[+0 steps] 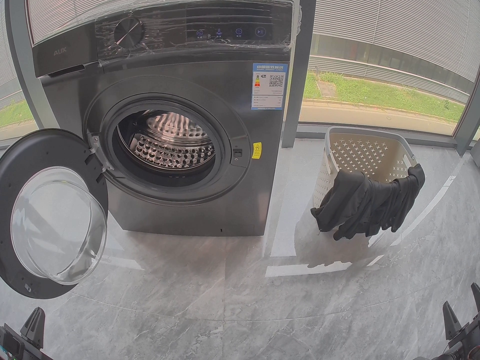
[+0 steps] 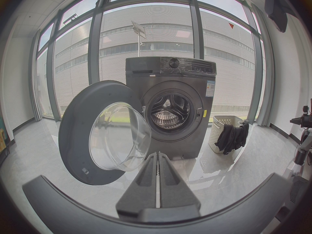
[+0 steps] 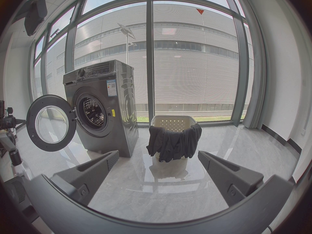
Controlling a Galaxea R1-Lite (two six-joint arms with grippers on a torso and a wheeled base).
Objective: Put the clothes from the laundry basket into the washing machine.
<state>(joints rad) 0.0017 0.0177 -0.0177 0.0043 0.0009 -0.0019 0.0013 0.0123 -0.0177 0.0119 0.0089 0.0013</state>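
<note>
Step in hand: none started. Dark clothes (image 1: 367, 203) hang over the front rim of the laundry basket (image 1: 365, 153), right of centre in the head frame. The washing machine (image 1: 165, 141) stands upper left with its door open. Judged next: the right end effector (image 3: 156, 153), fingers spread, must reach the garment. The left end effector (image 2: 157, 155) is pressed together. Both sit low at the bottom corners.

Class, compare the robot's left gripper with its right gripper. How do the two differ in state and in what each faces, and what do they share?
The left gripper has its fingers pressed together; the right gripper has its fingers spread wide. The left gripper faces the open door of the washing machine; the right gripper faces the laundry basket draped with dark clothes. Both hold nothing.
</note>
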